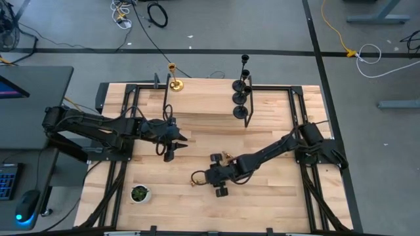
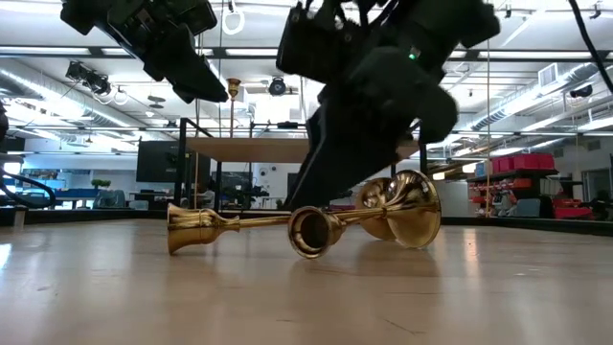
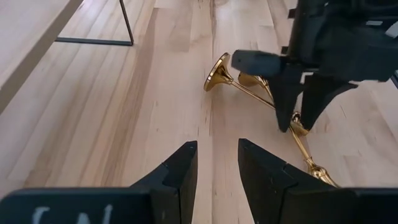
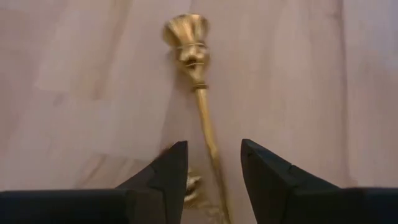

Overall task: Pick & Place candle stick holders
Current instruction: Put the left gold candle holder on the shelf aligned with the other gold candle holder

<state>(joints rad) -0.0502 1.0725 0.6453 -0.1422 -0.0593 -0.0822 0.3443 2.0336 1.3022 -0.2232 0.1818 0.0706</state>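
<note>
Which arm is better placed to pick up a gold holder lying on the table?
The right: its open pincer straddles the stem of a lying gold holder. The left pincer hangs open farther off, above the table.

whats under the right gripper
Two gold candle holders lie on their sides on the table, crossing beneath the open right gripper. One stem runs between its fingers; where they cross is hidden.

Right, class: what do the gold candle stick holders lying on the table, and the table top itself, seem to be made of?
The gold candle stick holders: probably polished metal, perhaps brass; they shine and mirror the room in the low view, though plating can't be ruled out. The table top: light wood, seemingly sealed; plank joints and grain show, with a soft sheen.
</note>
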